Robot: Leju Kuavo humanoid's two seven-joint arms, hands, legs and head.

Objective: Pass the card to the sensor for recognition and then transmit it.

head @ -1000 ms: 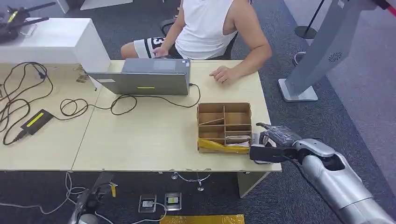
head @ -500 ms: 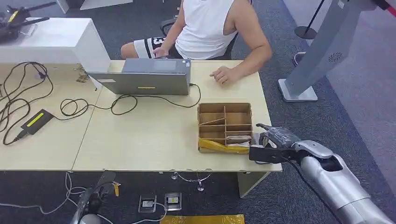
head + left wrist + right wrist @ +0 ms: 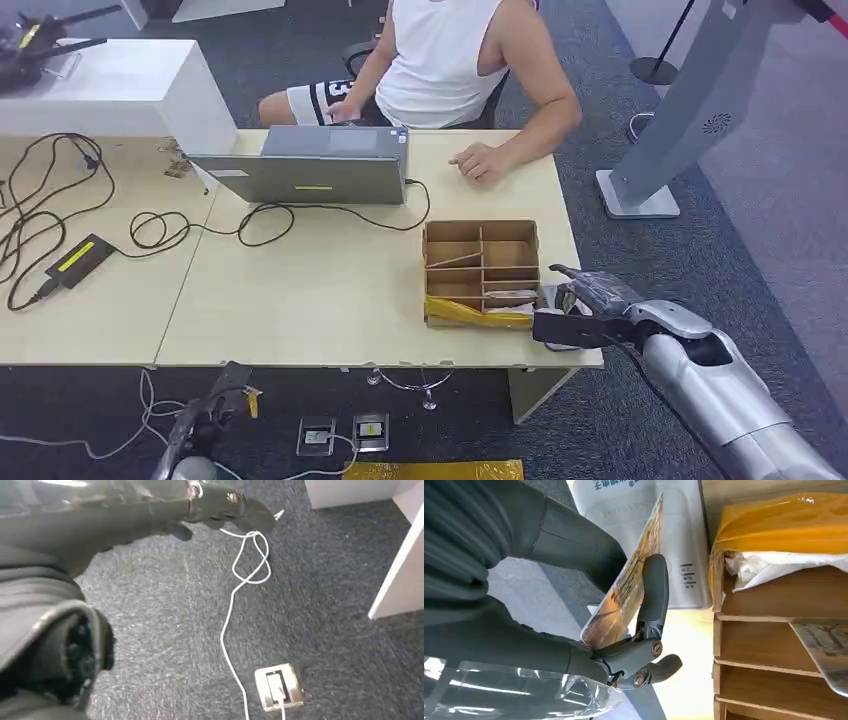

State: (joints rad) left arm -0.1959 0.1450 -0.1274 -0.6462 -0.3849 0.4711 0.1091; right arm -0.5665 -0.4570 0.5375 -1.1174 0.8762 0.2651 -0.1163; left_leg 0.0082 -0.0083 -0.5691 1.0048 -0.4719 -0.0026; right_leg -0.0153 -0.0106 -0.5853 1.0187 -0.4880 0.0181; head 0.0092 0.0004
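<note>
My right hand (image 3: 583, 305) hovers at the table's front right corner, just right of the wooden divider box (image 3: 480, 262). It pinches a card (image 3: 624, 590) with an orange-brown picture between the thumb and a finger, and the card stands on edge. Right behind the card lies the white sensor (image 3: 674, 545) with printed text, flat on the table; whether the two touch is unclear. A second card (image 3: 824, 652) lies in one of the box's compartments. My left hand (image 3: 205, 420) hangs low below the table's front edge, fingers (image 3: 220, 505) stretched out over the carpet and holding nothing.
Yellow tape (image 3: 475, 314) covers the box's near edge. A person sits at the far side, one hand (image 3: 478, 160) on the table (image 3: 320, 300) beside a laptop (image 3: 310, 165). Cables and a power brick (image 3: 78, 258) lie at the left. A grey stand (image 3: 680, 110) rises on the right.
My right hand has stayed almost still with the card, easing slightly down. My left hand has swung a little to the right below the table.
</note>
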